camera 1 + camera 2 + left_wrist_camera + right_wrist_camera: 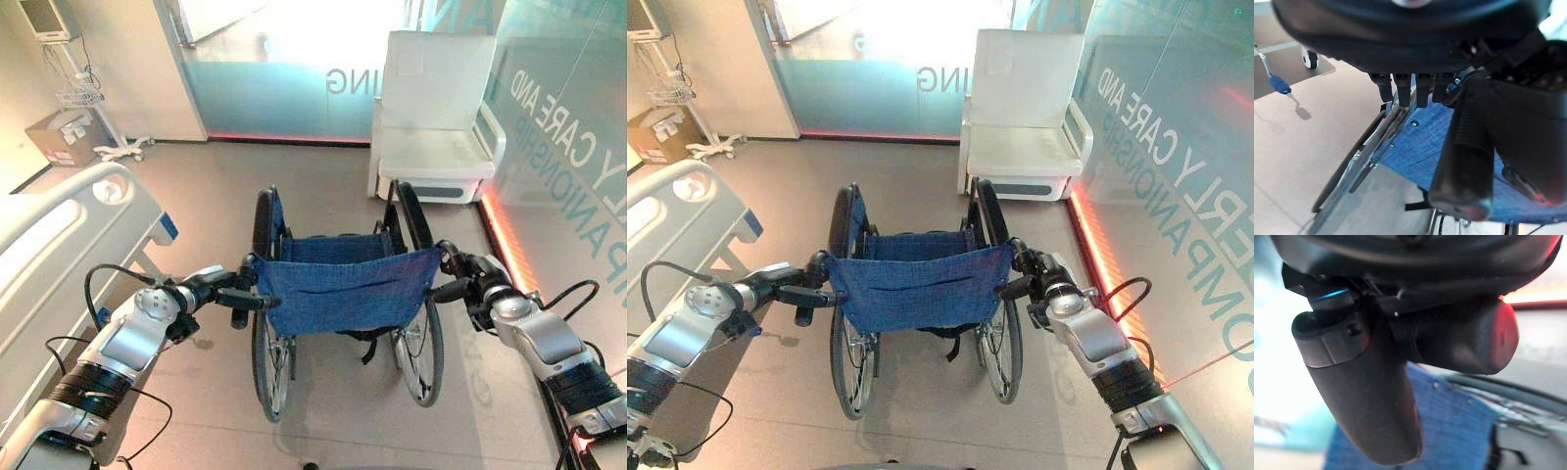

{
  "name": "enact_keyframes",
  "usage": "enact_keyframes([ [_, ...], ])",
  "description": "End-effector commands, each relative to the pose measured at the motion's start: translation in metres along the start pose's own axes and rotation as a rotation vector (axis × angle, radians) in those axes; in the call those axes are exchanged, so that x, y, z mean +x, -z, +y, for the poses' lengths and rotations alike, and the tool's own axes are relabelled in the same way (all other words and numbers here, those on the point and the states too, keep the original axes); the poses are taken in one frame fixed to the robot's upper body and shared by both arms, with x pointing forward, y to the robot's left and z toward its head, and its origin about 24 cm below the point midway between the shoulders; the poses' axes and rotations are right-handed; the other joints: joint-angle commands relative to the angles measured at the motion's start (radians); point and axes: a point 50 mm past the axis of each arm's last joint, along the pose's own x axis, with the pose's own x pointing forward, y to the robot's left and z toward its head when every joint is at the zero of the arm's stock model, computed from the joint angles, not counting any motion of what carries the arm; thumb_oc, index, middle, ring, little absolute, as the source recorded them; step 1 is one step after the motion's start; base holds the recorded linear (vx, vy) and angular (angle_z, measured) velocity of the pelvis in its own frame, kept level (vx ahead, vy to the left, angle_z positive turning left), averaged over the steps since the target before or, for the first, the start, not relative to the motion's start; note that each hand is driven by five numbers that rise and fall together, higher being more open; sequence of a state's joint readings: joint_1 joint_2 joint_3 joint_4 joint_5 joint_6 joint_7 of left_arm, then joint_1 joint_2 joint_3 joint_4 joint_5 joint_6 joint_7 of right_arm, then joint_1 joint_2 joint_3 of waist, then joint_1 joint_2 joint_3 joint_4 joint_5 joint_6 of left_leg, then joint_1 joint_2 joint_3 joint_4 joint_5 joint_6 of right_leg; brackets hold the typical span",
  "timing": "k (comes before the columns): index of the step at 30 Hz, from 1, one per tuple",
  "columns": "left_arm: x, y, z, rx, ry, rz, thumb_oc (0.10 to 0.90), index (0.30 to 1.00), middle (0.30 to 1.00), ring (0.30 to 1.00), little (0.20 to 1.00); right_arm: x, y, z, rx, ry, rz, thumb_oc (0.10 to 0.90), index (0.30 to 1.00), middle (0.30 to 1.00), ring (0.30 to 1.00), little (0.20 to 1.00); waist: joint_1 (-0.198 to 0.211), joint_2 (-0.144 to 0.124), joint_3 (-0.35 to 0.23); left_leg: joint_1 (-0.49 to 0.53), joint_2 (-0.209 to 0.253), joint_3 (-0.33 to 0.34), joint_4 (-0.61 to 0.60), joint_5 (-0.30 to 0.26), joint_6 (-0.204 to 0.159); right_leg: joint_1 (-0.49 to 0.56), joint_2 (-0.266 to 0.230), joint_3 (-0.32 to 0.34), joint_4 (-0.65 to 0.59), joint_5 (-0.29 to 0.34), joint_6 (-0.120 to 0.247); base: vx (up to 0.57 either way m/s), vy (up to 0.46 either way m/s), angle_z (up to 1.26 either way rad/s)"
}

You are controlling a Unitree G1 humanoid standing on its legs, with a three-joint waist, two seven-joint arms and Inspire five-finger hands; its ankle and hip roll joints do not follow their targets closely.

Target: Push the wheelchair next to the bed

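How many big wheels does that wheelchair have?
2: the left wheel sits below the left hand, the right wheel below the right hand. Small front wheels may be hidden.

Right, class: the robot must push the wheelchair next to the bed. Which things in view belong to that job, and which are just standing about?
Part of the job:
wheelchair
bed
left hand, on a push handle
right hand, on the other handle

Just standing about:
white armchair
cardboard box
wheeled stand

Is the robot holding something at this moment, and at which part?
Not yet. Both hands are open at the wheelchair's push handles: the left hand on the left handle, the right hand on the right handle.
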State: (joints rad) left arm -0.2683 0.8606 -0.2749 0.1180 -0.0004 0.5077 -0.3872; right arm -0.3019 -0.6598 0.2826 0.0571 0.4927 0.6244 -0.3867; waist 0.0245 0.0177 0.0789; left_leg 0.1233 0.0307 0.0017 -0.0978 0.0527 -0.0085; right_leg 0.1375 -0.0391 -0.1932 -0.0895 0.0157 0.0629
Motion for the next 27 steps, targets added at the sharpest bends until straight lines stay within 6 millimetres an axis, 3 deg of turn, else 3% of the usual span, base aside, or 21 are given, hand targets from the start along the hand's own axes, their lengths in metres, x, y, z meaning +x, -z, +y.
enact_keyframes([
  [1, 0.005, 0.029, -0.014, 0.075, -0.027, 0.128, 0.800, 0.900, 0.900, 0.900, 0.900, -0.001, 0.013, 0.019, 0.093, -0.027, 0.023, 0.800, 0.900, 0.900, 0.900, 0.900, 0.002, -0.032, 0.009, 0.001, -0.059, 0.034, 0.011, -0.041, 0.026, -0.005, -0.012, 0.025, 0.010, 0.020, 0.035, 0.00, 0.000, 0.00],
  [9, 0.007, 0.021, -0.013, 0.078, -0.033, 0.096, 0.800, 0.900, 0.900, 0.900, 0.900, 0.007, 0.019, 0.016, -0.095, -0.030, 0.096, 0.800, 0.900, 0.900, 0.900, 0.900, 0.009, -0.034, 0.007, 0.004, -0.060, 0.035, 0.011, -0.039, 0.024, 0.001, -0.012, 0.021, 0.008, 0.021, 0.033, 0.00, 0.000, 0.00],
  [19, 0.014, 0.011, -0.016, 0.133, 0.030, 0.114, 0.800, 0.900, 0.900, 0.900, 0.900, 0.015, -0.006, 0.025, -0.185, -0.058, 0.061, 0.800, 0.900, 0.900, 0.900, 0.900, 0.021, -0.037, 0.005, 0.004, -0.061, 0.031, 0.011, -0.038, 0.024, 0.004, -0.014, 0.014, 0.006, 0.020, 0.029, 0.00, 0.000, 0.00],
  [20, 0.014, 0.011, -0.015, 0.135, 0.034, 0.115, 0.800, 0.900, 0.900, 0.900, 0.900, 0.016, -0.008, 0.026, -0.201, -0.063, 0.061, 0.761, 0.841, 0.841, 0.841, 0.841, 0.020, -0.037, 0.004, 0.005, -0.061, 0.032, 0.011, -0.039, 0.024, 0.004, -0.014, 0.014, 0.006, 0.019, 0.028, 0.00, 0.000, 0.00],
  [21, 0.014, 0.010, -0.015, 0.135, 0.037, 0.113, 0.800, 0.900, 0.900, 0.900, 0.900, 0.016, -0.009, 0.026, -0.208, -0.071, 0.060, 0.527, 0.491, 0.491, 0.491, 0.491, 0.021, -0.037, 0.003, 0.004, -0.060, 0.032, 0.011, -0.039, 0.024, 0.004, -0.014, 0.014, 0.006, 0.019, 0.028, 0.00, 0.000, 0.00],
  [22, 0.015, 0.009, -0.016, 0.127, 0.037, 0.105, 0.780, 0.869, 0.869, 0.869, 0.869, 0.016, -0.011, 0.027, -0.219, -0.080, 0.056, 0.400, 0.300, 0.300, 0.300, 0.300, 0.021, -0.037, 0.002, 0.004, -0.060, 0.032, 0.011, -0.039, 0.023, 0.004, -0.013, 0.014, 0.005, 0.019, 0.028, 0.00, 0.000, 0.00],
  [23, 0.016, 0.008, -0.016, 0.120, 0.036, 0.097, 0.654, 0.681, 0.681, 0.681, 0.681, 0.016, -0.013, 0.028, -0.232, -0.090, 0.051, 0.400, 0.300, 0.300, 0.300, 0.300, 0.021, -0.038, 0.000, 0.004, -0.060, 0.032, 0.011, -0.039, 0.023, 0.004, -0.013, 0.015, 0.006, 0.019, 0.027, 0.00, 0.000, 0.00],
  [25, 0.017, 0.006, -0.018, 0.110, 0.030, 0.085, 0.535, 0.502, 0.502, 0.502, 0.502, 0.016, -0.014, 0.029, -0.247, -0.099, 0.045, 0.400, 0.300, 0.300, 0.300, 0.300, 0.021, -0.038, 0.000, 0.004, -0.060, 0.034, 0.011, -0.039, 0.023, 0.004, -0.013, 0.015, 0.005, 0.019, 0.027, 0.00, 0.000, 0.00],
  [26, 0.018, 0.004, -0.019, 0.082, 0.005, 0.061, 0.400, 0.300, 0.300, 0.300, 0.300, 0.016, -0.018, 0.029, -0.261, -0.113, 0.030, 0.400, 0.300, 0.300, 0.300, 0.300, 0.021, -0.040, -0.001, 0.004, -0.060, 0.035, 0.011, -0.039, 0.022, 0.004, -0.013, 0.016, 0.006, 0.018, 0.027, 0.00, 0.000, 0.00],
  [27, 0.018, 0.004, -0.019, 0.078, 0.002, 0.057, 0.400, 0.300, 0.300, 0.300, 0.300, 0.016, -0.018, 0.029, -0.264, -0.116, 0.029, 0.400, 0.300, 0.300, 0.300, 0.300, 0.021, -0.040, -0.001, 0.004, -0.060, 0.034, 0.011, -0.039, 0.022, 0.004, -0.012, 0.016, 0.006, 0.018, 0.027, 0.00, 0.000, 0.00],
])
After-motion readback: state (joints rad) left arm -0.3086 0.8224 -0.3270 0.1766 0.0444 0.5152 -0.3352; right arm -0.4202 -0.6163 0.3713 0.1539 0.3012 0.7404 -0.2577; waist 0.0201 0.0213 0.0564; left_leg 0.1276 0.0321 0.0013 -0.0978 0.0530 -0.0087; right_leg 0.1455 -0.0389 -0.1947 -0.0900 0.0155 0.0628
